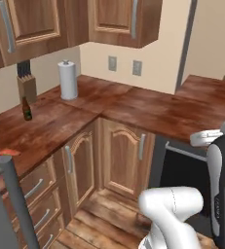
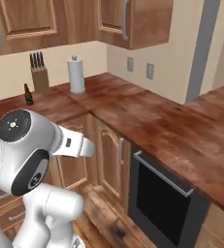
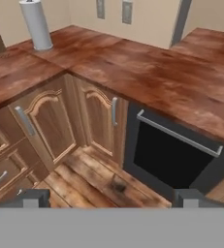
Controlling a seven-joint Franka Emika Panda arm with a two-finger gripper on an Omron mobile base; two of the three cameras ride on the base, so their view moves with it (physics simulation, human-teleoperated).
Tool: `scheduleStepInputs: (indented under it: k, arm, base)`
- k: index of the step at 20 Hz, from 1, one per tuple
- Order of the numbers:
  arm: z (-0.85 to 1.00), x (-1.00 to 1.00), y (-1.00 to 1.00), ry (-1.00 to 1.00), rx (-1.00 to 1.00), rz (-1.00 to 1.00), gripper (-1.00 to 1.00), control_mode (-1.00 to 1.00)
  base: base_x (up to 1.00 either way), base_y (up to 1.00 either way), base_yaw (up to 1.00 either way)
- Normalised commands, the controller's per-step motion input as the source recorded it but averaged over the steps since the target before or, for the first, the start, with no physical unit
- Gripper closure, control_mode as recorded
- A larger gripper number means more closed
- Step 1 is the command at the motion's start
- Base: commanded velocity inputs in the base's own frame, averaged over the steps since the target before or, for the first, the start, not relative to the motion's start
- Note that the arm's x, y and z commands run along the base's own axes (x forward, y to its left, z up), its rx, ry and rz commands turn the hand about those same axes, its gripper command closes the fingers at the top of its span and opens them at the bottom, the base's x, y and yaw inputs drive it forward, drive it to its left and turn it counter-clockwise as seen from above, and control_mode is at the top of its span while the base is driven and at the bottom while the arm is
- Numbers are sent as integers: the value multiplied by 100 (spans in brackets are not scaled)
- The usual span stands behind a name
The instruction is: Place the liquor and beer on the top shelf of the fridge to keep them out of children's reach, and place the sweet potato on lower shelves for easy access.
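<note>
The beer (image 1: 27, 109), a slim dark brown bottle, stands upright on the left counter next to the knife block (image 1: 26, 83); the right base view has the beer (image 2: 28, 95) far to the left. The orange-red sweet potato (image 1: 8, 152) lies near that counter's front edge. The fridge's grey handle (image 1: 16, 199) rises at the lower left. The liquor and the fridge shelves are out of view. My gripper (image 3: 112, 198) is open and holds nothing. It hangs above the wooden floor, facing the corner cabinets, far from the beer.
A paper towel roll (image 1: 67, 80) stands near the counter's inner corner. A dark oven (image 3: 174, 155) with a long handle sits under the right counter. Wooden cabinet doors (image 3: 99, 121) and drawers (image 1: 33, 187) line the front. Upper cabinets (image 1: 123, 19) hang above.
</note>
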Motion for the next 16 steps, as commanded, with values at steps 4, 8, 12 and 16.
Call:
scheduleStepInputs:
  k: [4, 8, 12, 16]
  arm:
    - [0, 0, 0, 0, 0, 0, -100, 100]
    - [0, 0, 0, 0, 0, 0, -100, 100]
    - [0, 0, 0, 0, 0, 0, -100, 100]
    - [0, 0, 0, 0, 0, 0, -100, 100]
  base:
    - [74, -1, 40]
    - [77, 0, 48]
    - [91, 9, 50]
    - [99, 24, 51]
